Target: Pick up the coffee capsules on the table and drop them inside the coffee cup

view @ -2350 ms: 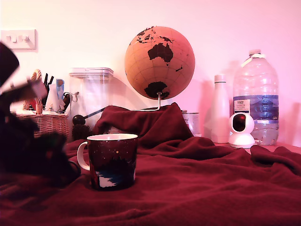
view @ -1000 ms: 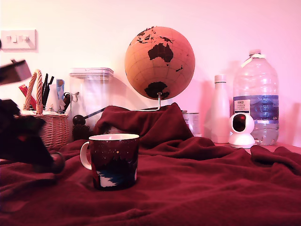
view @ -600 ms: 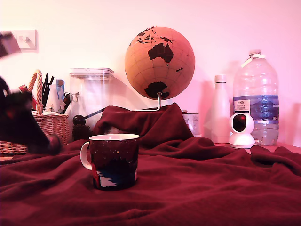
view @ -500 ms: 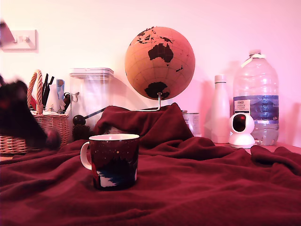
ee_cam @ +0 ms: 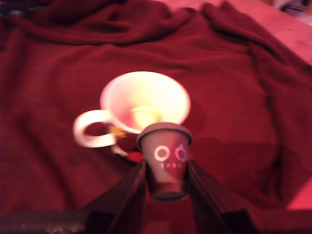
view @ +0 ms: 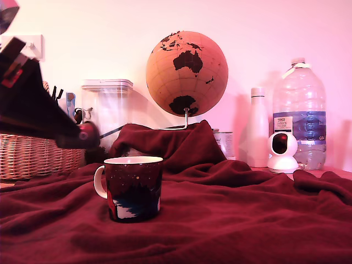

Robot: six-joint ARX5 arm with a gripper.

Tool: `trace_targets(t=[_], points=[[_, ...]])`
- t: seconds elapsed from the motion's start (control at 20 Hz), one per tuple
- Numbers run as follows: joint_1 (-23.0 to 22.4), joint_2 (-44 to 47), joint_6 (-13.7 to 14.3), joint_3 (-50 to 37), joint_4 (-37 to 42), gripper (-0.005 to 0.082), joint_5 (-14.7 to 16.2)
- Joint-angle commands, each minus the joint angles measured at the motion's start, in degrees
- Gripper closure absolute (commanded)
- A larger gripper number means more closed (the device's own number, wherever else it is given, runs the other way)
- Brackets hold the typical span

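Mug [view: 133,188] on blanket [view: 231,220], gripper [view: 82,137] w/ capsule [ee_cam: 165,163] above-left, exterior view

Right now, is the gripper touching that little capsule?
Touching. The wrist view shows the gripper with a finger pressed on each side of the capsule, holding it above the blanket.

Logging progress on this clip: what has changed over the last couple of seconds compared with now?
The black tool has risen from low on the rumpled dark red blanket at the exterior view's left. The wrist view shows it shut on a small tapered coffee capsule, with the mug's opening beyond. The mug has shifted slightly right; the cork globe and large clear water bottle have not moved.
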Motion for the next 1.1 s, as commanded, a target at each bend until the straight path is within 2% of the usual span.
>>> trace_targets(t=[0.0, 0.35, 0.5, 0.75, 1.05], points=[[-0.61, 0.20, -0.15, -0.81, 0.94, 0.0592, 0.24], [-0.74, 0.20, -0.22, -0.79, 3.69, 0.0592, 0.20], [-0.74, 0.20, -0.42, 0.24, 4.04, 0.0592, -0.87], [-0.74, 1.70, -1.53, 5.07, 2.10, 0.0592, -0.85], [-3.19, 9.55, -1.42, 12.55, -1.95, 0.0591, -1.07]])
